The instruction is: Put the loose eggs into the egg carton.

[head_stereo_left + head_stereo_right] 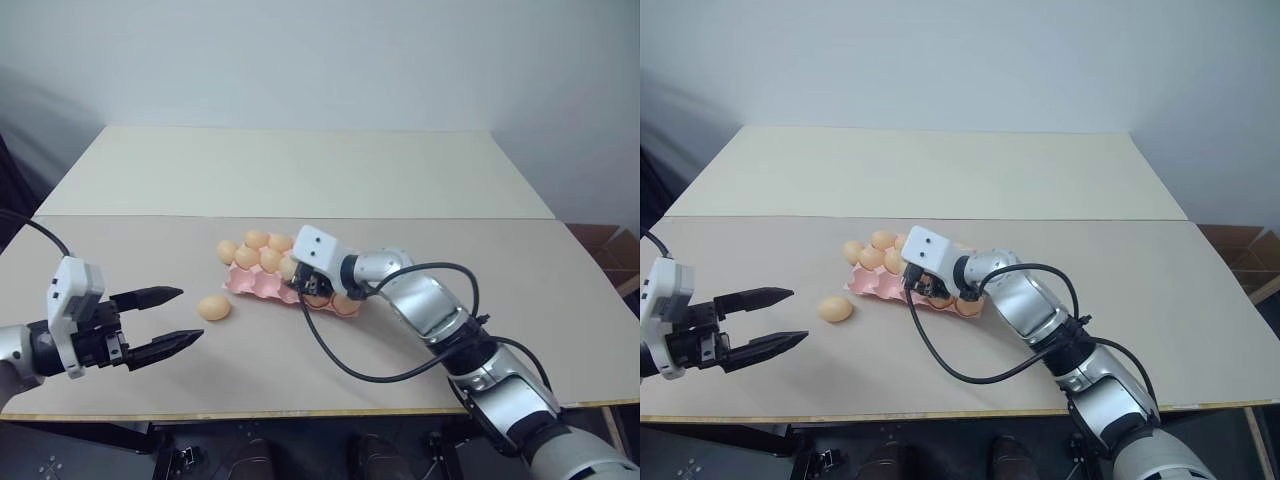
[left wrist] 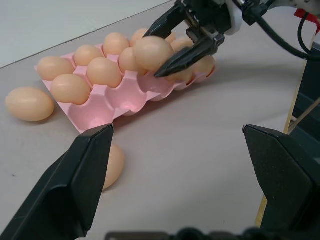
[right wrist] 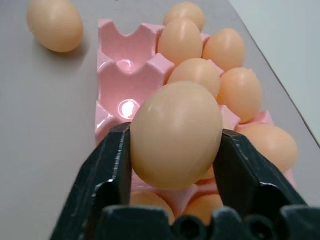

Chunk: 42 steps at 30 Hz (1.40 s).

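The pink egg carton [image 1: 258, 284] lies mid-table with several pale orange eggs in its cups; the cups at its near-left end [image 2: 102, 112] are bare. My right gripper [image 3: 175, 137] is shut on one egg [image 2: 152, 52], holding it just above the carton's cups. One loose egg [image 1: 213, 307] rests on the table in front of the carton's left end. Another loose egg [image 2: 29, 104] lies against the carton's far-left corner. To the left of the nearer loose egg, my left gripper [image 1: 191, 314] stands open and holds nothing.
The tan table [image 1: 120, 250] butts against a second, paler table [image 1: 300, 170] behind it. The right arm's black cable [image 1: 350, 365] loops over the tabletop in front of the carton. A cardboard box [image 1: 610, 250] stands off the far right edge.
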Available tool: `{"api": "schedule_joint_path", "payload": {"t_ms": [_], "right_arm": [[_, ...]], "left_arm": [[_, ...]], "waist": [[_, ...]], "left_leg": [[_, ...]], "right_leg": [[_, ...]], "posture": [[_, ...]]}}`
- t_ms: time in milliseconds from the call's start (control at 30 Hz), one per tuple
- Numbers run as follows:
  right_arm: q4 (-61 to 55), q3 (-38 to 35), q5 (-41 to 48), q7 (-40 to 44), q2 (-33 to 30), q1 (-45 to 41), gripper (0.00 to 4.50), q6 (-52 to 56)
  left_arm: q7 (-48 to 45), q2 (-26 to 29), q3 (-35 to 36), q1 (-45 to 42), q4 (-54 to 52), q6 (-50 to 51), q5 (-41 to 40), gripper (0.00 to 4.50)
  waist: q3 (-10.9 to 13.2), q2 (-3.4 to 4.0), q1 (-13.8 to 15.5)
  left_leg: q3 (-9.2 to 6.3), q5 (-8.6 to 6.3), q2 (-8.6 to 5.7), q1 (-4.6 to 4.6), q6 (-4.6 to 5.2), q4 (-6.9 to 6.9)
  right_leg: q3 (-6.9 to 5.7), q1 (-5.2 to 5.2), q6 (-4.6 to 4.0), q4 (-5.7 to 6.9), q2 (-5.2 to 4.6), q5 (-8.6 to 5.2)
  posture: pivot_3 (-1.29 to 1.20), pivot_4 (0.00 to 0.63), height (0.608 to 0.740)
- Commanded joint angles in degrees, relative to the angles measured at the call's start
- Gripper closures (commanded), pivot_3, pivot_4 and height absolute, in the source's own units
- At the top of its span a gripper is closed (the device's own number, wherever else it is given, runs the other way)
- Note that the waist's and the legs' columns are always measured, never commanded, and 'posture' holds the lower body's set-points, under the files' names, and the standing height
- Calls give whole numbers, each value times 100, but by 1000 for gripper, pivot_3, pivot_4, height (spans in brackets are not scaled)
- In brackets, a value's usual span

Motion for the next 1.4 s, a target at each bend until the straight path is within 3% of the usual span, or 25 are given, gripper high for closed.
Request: {"api": "schedule_joint_path", "payload": {"t_ms": [33, 67, 100, 300, 467, 667, 767, 967, 1133, 1400], "right_arm": [[-276, -274, 33, 64, 55, -133, 394, -23], [-377, -382, 64, 83, 10, -126, 64, 13], [-546, -554, 145, 132, -86, -97, 9, 76], [-1743, -1895, 847, 593, -1088, 402, 9, 429], [-2343, -3028, 1419, 1231, -2187, 1454, 9, -21], [-2432, -4241, 2261, 2360, -2831, 3048, 9, -1052], [-2546, -4337, 2497, 2612, -2967, 3446, 9, -1233], [-2575, -4271, 2654, 2493, -3047, 3360, 9, -1264], [-2598, -4091, 2625, 2390, -2997, 3262, 9, -1312], [-2921, -3842, 2570, 2256, -3028, 3116, 9, -1445]], "left_arm": [[18, 29, 173, -5, -156, -11, -78, 0], [25, 39, 155, -32, -135, -7, -79, 0], [30, 55, 136, -65, -107, -5, -74, 0], [-77, 158, 78, -203, 160, -41, 17, 0], [-134, 145, 159, -231, 443, -135, 120, 0], [-162, 12, 224, 75, 695, -137, 228, 0], [-65, -99, 251, 172, 692, -155, 256, 0], [620, -83, 114, 179, 848, 400, 485, 0], [1946, -419, -791, -639, 837, 1055, 841, 0], [2116, -1033, -2024, -1950, 1609, 457, 1505, 0]], "waist": [[0, 0, -1], [0, 0, -1], [0, 0, 0], [0, 1, 57], [0, 0, 72], [0, 0, 25], [0, 0, -2], [0, 0, 11], [0, 0, 69], [-2, -6, 129]], "left_leg": [[0, 0, 1, 2, 0, 0], [0, 0, 3, 2, -1, 0], [0, 2, 5, 3, -4, 0], [0, 3, 6, 3, -8, 0], [1, 2, 4, 5, -8, -17], [-1, 3, 7, 20, -7, -32], [1, 3, 7, 32, -7, -34], [-2, -21, 4, 60, -48, -34], [-9, -21, 0, 68, -48, -34], [-10, 5, -7, 51, -8, -34]], "right_leg": [[0, 0, 0, 2, 1, 0], [-1, 0, 0, 2, 2, 0], [-1, -1, 1, 5, 4, -1], [-3, 1, 3, 0, 4, -7], [-2, 1, 4, -11, 4, -15], [4, 4, 30, -8, 14, -33], [9, 11, 28, -8, 14, -36], [16, 19, -10, 2, 15, -46], [19, 26, -11, 2, 19, -46], [27, 22, 19, -3, 25, -24]], "posture": [[0, 150, 740], [0, 150, 740], [0, 150, 740], [0, 150, 740], [0, 150, 740], [0, 150, 740], [0, 150, 740], [0, 150, 740], [0, 150, 740], [0, 150, 740]]}}
